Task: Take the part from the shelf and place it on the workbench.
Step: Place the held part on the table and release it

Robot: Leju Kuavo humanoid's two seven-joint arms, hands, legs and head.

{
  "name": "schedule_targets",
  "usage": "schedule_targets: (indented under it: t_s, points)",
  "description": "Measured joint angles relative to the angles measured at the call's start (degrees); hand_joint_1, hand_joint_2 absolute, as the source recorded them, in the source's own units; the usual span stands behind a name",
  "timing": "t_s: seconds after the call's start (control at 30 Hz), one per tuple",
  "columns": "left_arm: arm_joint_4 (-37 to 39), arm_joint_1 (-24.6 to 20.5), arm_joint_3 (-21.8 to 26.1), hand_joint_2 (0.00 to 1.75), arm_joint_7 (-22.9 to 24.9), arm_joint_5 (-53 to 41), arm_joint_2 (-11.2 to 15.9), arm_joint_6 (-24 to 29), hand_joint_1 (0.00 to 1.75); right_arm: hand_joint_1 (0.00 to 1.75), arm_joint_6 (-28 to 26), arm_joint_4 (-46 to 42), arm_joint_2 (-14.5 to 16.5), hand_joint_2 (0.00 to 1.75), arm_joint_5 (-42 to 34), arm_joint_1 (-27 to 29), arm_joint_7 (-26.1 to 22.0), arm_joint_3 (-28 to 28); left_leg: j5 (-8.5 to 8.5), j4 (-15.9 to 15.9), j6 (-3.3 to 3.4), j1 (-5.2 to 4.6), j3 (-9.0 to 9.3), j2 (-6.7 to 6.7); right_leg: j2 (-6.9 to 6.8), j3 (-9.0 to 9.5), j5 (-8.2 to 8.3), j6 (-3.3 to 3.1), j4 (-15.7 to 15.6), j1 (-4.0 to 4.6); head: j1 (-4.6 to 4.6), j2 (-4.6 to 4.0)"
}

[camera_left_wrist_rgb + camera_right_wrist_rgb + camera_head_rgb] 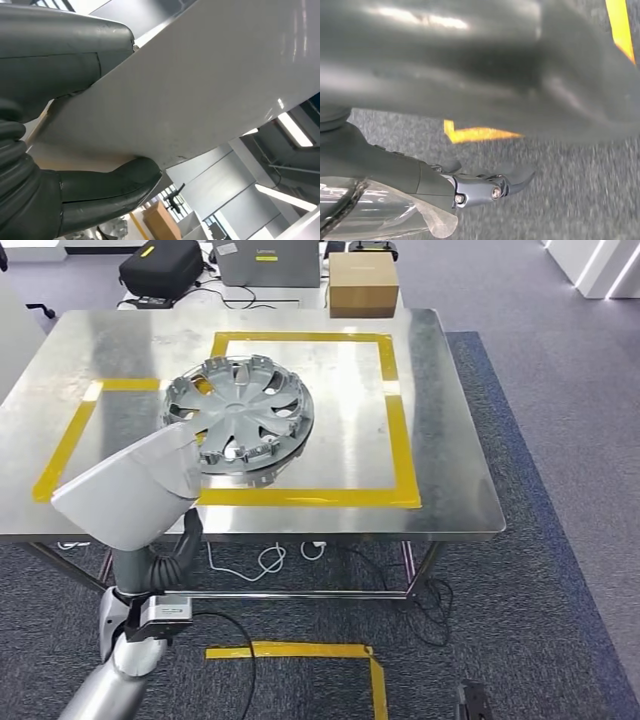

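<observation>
My left hand (180, 552) grips a light grey, flat wedge-shaped part (128, 495) from below, at the near left edge of the steel workbench (453, 440). In the left wrist view the thumb (109, 192) and fingers (64, 65) pinch the pale panel (211, 85) between them. The part hangs over the table's front edge and hides a bit of a silver hubcap (240, 418), which lies inside a yellow tape rectangle (404, 450). My right hand (395, 167) hangs over grey carpet with its fingers stretched out and nothing in them.
A cardboard box (362, 282), a grey laptop (266, 262) and a black bag (161, 265) sit beyond the table's far edge. Cables (264, 560) hang under the table. Yellow tape (302, 650) marks the carpet in front.
</observation>
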Motion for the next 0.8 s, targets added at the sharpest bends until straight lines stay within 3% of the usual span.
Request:
schedule_targets:
  t_s: [0.07, 0.17, 0.2, 0.23, 0.3, 0.37, 0.4, 0.53, 0.6, 0.67, 0.7, 0.73, 0.8]
  points:
    - [0.0, -0.1, 0.0, 1.75, 0.0, 0.1, 0.0, 0.0, 1.75, 0.00, 0.0, 0.0, 0.0, 0.00, 0.0, -0.1, -0.1, -0.1, 0.05, -0.7, 0.52, 0.29, 0.59, 0.07, -0.06, -1.36, -1.69, 0.56, 2.8, -0.01, 0.16, 0.00]
    - [0.1, -0.2, 0.0, 1.75, 0.0, 0.1, -0.1, 0.0, 1.75, 0.00, -0.1, 0.0, 0.0, 0.00, -0.1, -0.1, -0.1, -0.3, -0.33, -0.7, 1.04, 0.22, 1.02, 0.13, -0.12, -7.65, -5.77, 0.98, 13.9, -0.11, 0.36, 0.00]
    - [0.1, -0.2, -0.1, 1.75, 0.0, 0.1, -0.1, 0.0, 1.75, 0.00, -0.1, 0.0, 0.0, 0.00, -0.1, 0.0, -0.1, -0.3, -0.51, -0.7, 1.12, 0.18, 1.19, 0.10, -0.12, -9.23, -5.82, 1.04, 16.1, -0.12, 0.35, 0.00]
    - [0.1, -0.2, -0.1, 1.75, 0.0, 0.2, -0.1, 0.0, 1.75, 0.00, -0.2, 0.0, 0.0, 0.00, -0.1, 0.0, -0.1, -0.4, -0.72, -0.7, 1.11, 0.15, 1.44, 0.04, -0.12, -9.72, -4.70, 1.02, 16.0, -0.11, 0.38, 0.00]
    - [0.2, -0.2, -0.2, 1.75, 0.0, 0.2, -0.1, 0.0, 1.75, 0.00, -0.3, 0.0, 0.0, 0.00, -0.1, 0.0, -0.1, -0.5, -1.31, -0.7, 0.91, 0.15, 2.25, -0.05, -0.15, -7.37, 0.06, 0.77, 9.5, -0.10, 0.38, 0.00]
    - [0.2, -0.3, -0.3, 1.75, 0.0, 0.2, -0.2, 0.0, 1.75, 0.00, -0.4, 0.0, 0.0, 0.00, -0.1, -0.2, -0.1, -0.5, -1.93, -0.5, 0.43, -0.06, 2.78, -0.07, -0.19, -3.93, 2.86, 0.28, 2.6, 0.05, 0.35, 0.00]
    - [0.2, -0.4, -0.3, 1.75, 0.0, 0.2, -0.2, 0.0, 1.75, 0.00, -0.4, 0.0, 0.0, 0.00, -0.1, -0.2, -0.1, -0.5, -2.11, -0.5, 0.17, -0.15, 2.84, -0.06, -0.18, -2.99, 3.03, 0.01, 0.9, 0.13, 0.28, 0.00]
    - [0.2, -0.6, -0.5, 1.75, 0.0, 0.2, -0.1, 0.0, 1.75, 0.00, -0.4, 0.0, 0.0, 0.00, -0.2, -0.1, -0.1, -0.5, -3.16, 0.5, -0.85, -0.14, 2.63, -0.02, -0.07, -2.13, 2.24, -1.15, 0.1, -0.03, -0.03, 0.00]
    - [0.2, -0.6, -0.5, 1.75, -0.2, 0.3, -0.1, 0.0, 1.75, 0.00, -0.3, 0.0, 0.0, 0.00, -0.3, -0.2, -0.1, -0.5, -5.64, 5.3, -1.50, 0.07, 0.48, 0.00, -0.13, -1.58, 2.00, -1.72, -0.2, -0.23, -0.25, 0.00]
    - [0.3, -0.5, -0.6, 1.75, -0.3, 0.3, -0.1, 0.0, 1.75, 0.00, -0.2, 0.0, 0.0, 0.00, -0.3, -0.2, -0.2, -0.6, -8.47, 12.9, -1.91, 0.31, -3.59, 0.01, -0.15, -1.20, 1.60, -2.05, -0.2, -0.22, -0.38, 0.00]
    - [0.4, -0.4, -0.6, 1.75, -0.3, 0.3, -0.1, 0.0, 1.75, 0.00, -0.1, 0.0, 0.0, 0.00, -0.3, -0.1, -0.2, -0.6, -8.90, 15.5, -2.00, 0.41, -5.17, 0.01, -0.14, -0.97, 1.40, -2.08, -0.2, -0.21, -0.37, 0.00]
    - [0.5, -0.4, -0.6, 1.75, -0.3, 0.3, -0.1, 0.0, 1.75, 0.00, -0.1, 0.0, 0.0, 0.00, -0.3, -0.1, -0.2, -0.6, -8.07, 16.0, -2.02, 0.47, -5.82, 0.02, -0.09, -0.67, 1.17, -2.05, -0.2, -0.22, -0.38, 0.00]
    - [0.5, -0.4, -0.6, 1.75, -0.2, 0.3, -0.1, 0.0, 1.75, 0.00, 0.1, 0.0, 0.1, 0.00, -0.3, 0.0, -0.2, -0.6, -3.51, 10.7, -1.81, 0.54, -4.07, 0.02, 0.02, 0.19, 0.61, -1.81, -0.1, -0.22, -0.39, 0.00]
